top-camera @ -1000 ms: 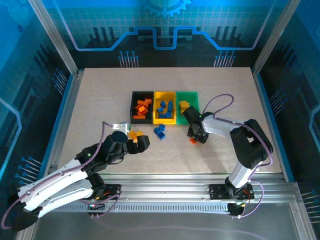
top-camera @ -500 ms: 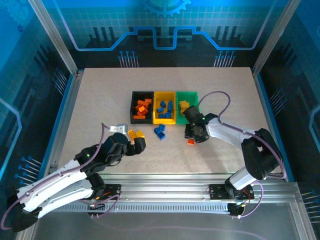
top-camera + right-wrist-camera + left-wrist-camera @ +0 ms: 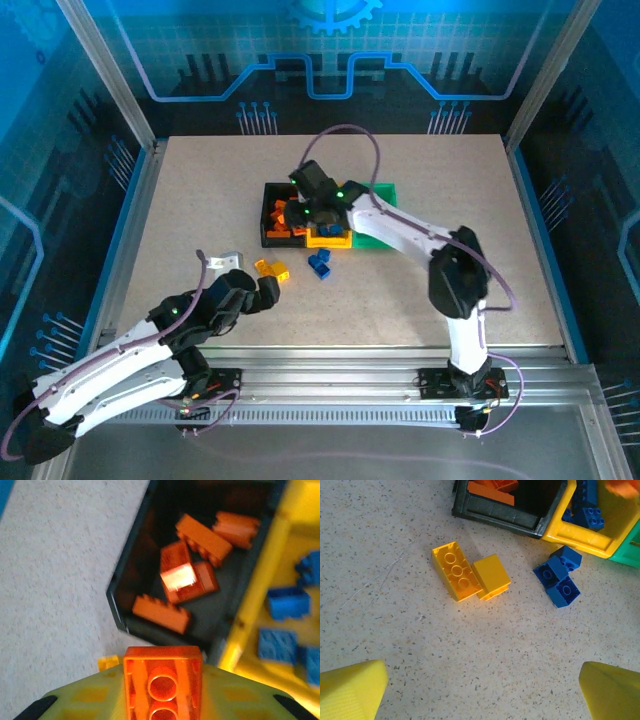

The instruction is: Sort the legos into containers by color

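My right gripper (image 3: 318, 208) is shut on an orange lego (image 3: 162, 677) and hovers over the near edge of the black container (image 3: 117, 605), which holds several orange legos (image 3: 202, 537). The yellow container (image 3: 247, 612) beside it holds blue legos (image 3: 287, 602); the green container (image 3: 372, 238) is partly hidden by the right arm. Two yellow legos (image 3: 470, 575) and a clump of blue legos (image 3: 557, 577) lie on the table in front of the containers. My left gripper (image 3: 482, 695) stands open and empty, a little short of the yellow legos (image 3: 271, 268).
The three joined containers (image 3: 266, 215) sit mid-table. The right arm (image 3: 420, 240) stretches diagonally over the green container. Aluminium posts and blue walls enclose the table; the mounting rail (image 3: 330, 375) runs along the near edge.
My right gripper took the orange lego from the table in front of the green container and swung left with it, over the black container. My left gripper drew back slightly from the yellow legos.
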Robot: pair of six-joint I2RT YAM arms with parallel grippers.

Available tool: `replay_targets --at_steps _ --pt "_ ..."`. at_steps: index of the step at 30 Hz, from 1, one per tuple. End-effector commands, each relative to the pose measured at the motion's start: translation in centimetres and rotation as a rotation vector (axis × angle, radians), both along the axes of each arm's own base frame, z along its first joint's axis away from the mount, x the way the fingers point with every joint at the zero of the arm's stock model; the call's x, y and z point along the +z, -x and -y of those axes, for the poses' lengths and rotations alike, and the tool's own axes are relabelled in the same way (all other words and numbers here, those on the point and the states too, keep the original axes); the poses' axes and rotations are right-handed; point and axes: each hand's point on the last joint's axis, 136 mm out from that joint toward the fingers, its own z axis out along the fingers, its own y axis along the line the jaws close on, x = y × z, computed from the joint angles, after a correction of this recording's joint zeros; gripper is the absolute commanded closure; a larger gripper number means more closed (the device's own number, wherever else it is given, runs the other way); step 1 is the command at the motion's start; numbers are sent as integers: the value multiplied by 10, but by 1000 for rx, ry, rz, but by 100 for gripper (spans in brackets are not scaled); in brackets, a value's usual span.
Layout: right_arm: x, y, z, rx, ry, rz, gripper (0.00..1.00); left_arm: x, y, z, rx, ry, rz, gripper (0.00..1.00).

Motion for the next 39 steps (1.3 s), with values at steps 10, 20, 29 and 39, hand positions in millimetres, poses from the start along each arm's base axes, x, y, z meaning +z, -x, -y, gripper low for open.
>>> replay_targets --at_steps 10,20,29,39 --pt "-47 -58 -21 -54 130 -17 46 0 3 0 -1 16 -20 1" --pt "11 -55 -24 -53 22 65 28 1 -4 5 -20 -5 -7 1" --pt "27 -7 39 -139 -76 47 30 -19 -44 25 -47 -13 -71 27" --pt "11 44 111 -208 -83 6 30 -54 -102 47 -32 -152 -128 41"
